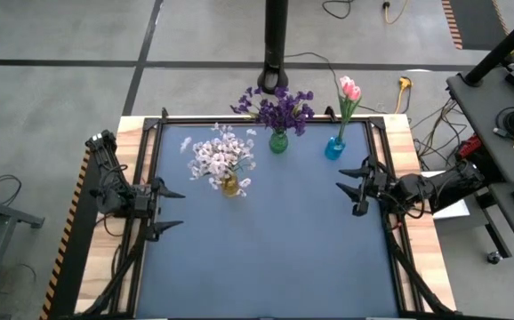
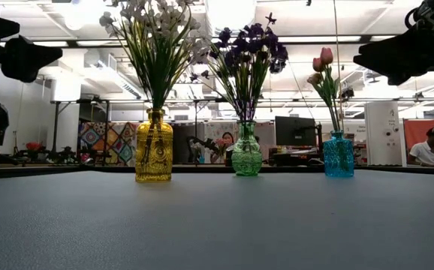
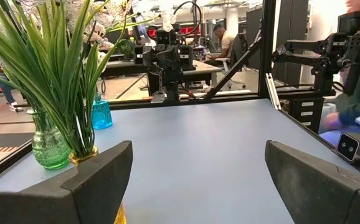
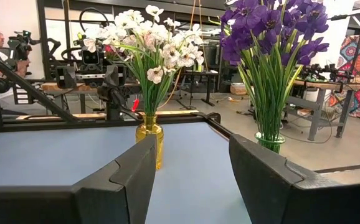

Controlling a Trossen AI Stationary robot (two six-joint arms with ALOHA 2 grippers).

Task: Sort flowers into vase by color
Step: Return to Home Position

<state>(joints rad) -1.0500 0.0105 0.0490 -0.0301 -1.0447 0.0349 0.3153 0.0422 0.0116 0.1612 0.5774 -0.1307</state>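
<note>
Two dark robot arms sit folded at opposite edges of a blue worktop (image 1: 266,253), facing each other across it. The left gripper (image 1: 179,209) is at the left edge and points towards the middle, held level above the surface. Its fingers (image 3: 93,180) are spread wide and grip nothing. The right gripper (image 1: 349,190) mirrors that pose at the right edge, its forearm stretched back over the frame rail. Its fingers (image 4: 127,177) are about half open and empty. The table-height view shows both grippers well above the surface.

Three glass vases stand upright in the far half of the worktop, each holding one colour. The white flowers (image 1: 221,158) fill the yellow vase (image 1: 229,186), which stands nearest the left arm and a little forward of the others. The purple flowers (image 1: 279,108) rise from the green vase (image 1: 278,142) near the middle of the far edge. The pink flowers (image 1: 349,89), tulip-like buds on long green stems, stand in the blue vase (image 1: 334,148), just beyond the right gripper. No vase touches another, and neither gripper touches a vase or bloom.
</note>
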